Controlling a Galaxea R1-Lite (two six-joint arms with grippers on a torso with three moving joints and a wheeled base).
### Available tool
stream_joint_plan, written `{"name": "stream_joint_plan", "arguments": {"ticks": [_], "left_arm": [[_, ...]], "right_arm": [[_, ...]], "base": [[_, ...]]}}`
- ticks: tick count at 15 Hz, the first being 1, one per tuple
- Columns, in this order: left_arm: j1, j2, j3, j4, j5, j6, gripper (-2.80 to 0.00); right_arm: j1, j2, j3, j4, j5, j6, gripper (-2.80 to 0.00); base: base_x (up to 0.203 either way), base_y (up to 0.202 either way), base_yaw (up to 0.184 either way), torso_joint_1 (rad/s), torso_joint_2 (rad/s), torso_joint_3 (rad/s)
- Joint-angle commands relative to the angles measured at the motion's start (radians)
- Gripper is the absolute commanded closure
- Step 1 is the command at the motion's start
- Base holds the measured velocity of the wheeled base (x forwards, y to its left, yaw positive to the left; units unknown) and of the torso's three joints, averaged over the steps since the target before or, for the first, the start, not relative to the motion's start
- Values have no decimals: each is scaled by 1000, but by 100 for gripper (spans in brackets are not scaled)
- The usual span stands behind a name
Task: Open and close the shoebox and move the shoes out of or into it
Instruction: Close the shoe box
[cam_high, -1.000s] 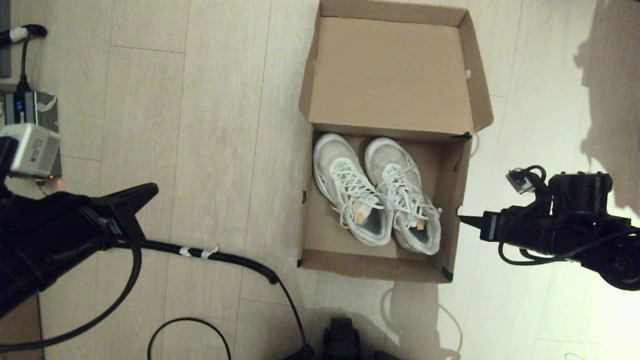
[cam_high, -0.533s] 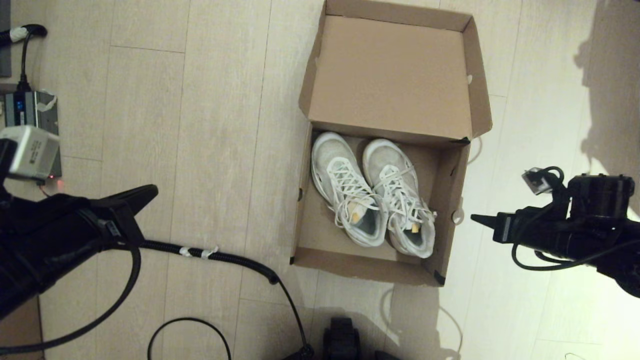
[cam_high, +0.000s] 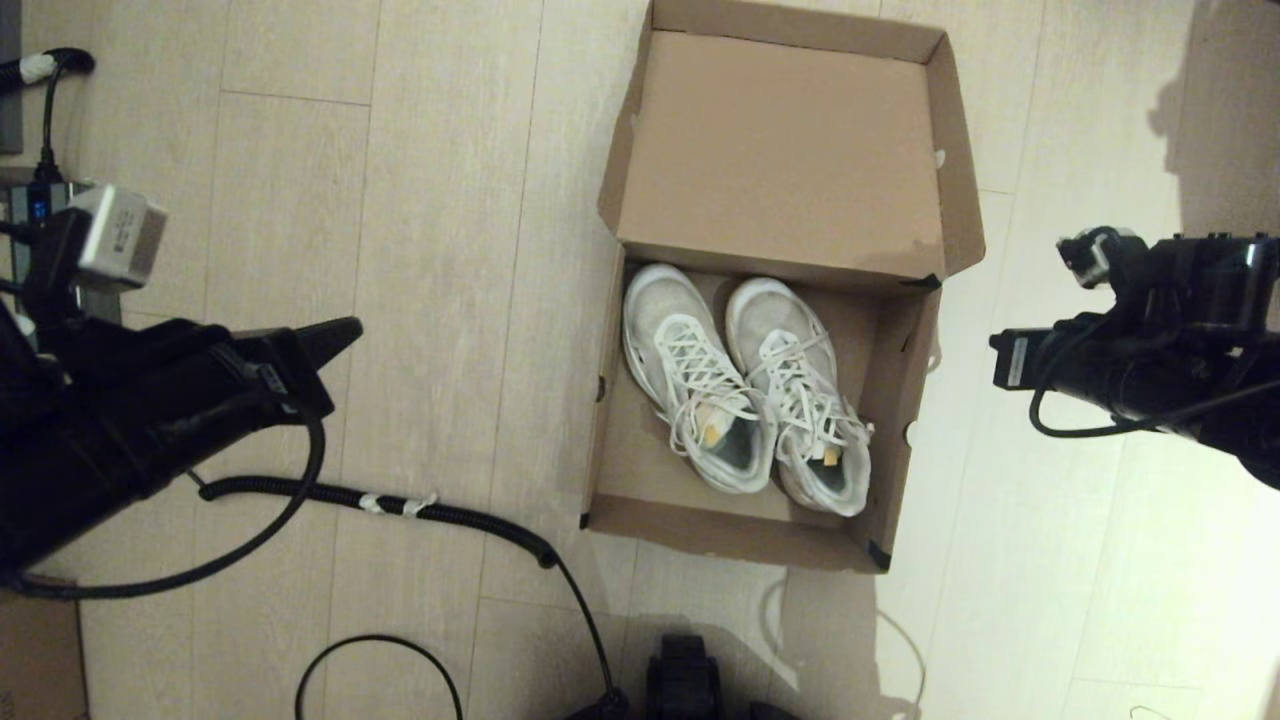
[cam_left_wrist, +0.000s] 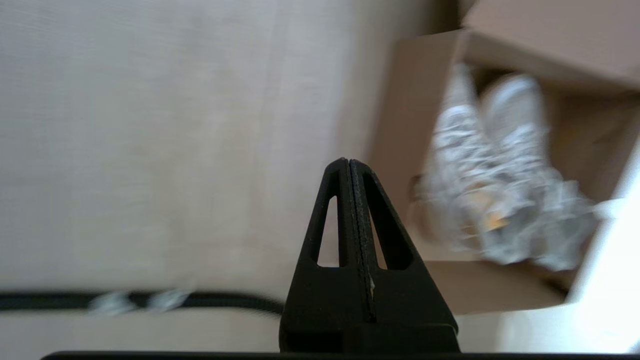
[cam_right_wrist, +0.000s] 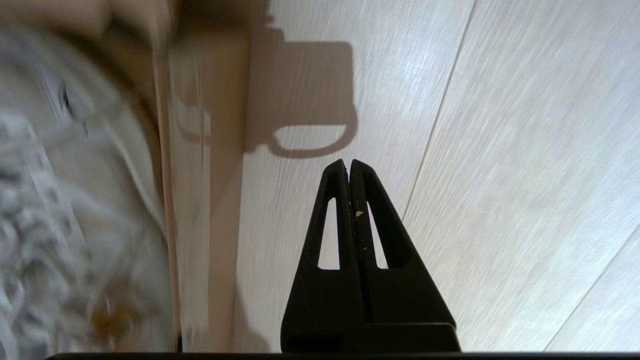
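The brown cardboard shoebox (cam_high: 905, 400) stands open on the floor, its hinged lid (cam_high: 780, 150) tipped back on the far side. Both white sneakers (cam_high: 745, 385) lie side by side inside, toes toward the lid. My left gripper (cam_high: 348, 330) is shut and empty, hovering well to the left of the box. In the left wrist view this gripper (cam_left_wrist: 348, 161) points toward the box wall (cam_left_wrist: 400, 125) and the sneakers (cam_left_wrist: 500, 175). My right gripper (cam_high: 1000, 358) is to the right of the box, apart from it. Its wrist view shows this gripper (cam_right_wrist: 348, 162) shut over bare floor beside the box wall (cam_right_wrist: 190, 200).
A black corrugated cable (cam_high: 450, 515) runs across the floor in front of the box's left side. A power unit with plugs (cam_high: 40, 205) sits at the far left, a small brown carton (cam_high: 40, 650) at the near left corner. The robot's base (cam_high: 685, 680) shows at the bottom.
The box slid slightly left a second ago. The right gripper has since pulled away from the box's right wall and moved farther off; the left arm has moved forward and to the right.
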Motion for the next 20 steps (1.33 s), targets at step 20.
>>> {"name": "stream_joint_plan", "arguments": {"ticks": [20], "left_arm": [[-46, -160, 67, 118, 191, -37, 0]], "right_arm": [[-86, -513, 334, 270, -96, -127, 0]], "base": [[0, 0, 0, 0, 0, 0]]}}
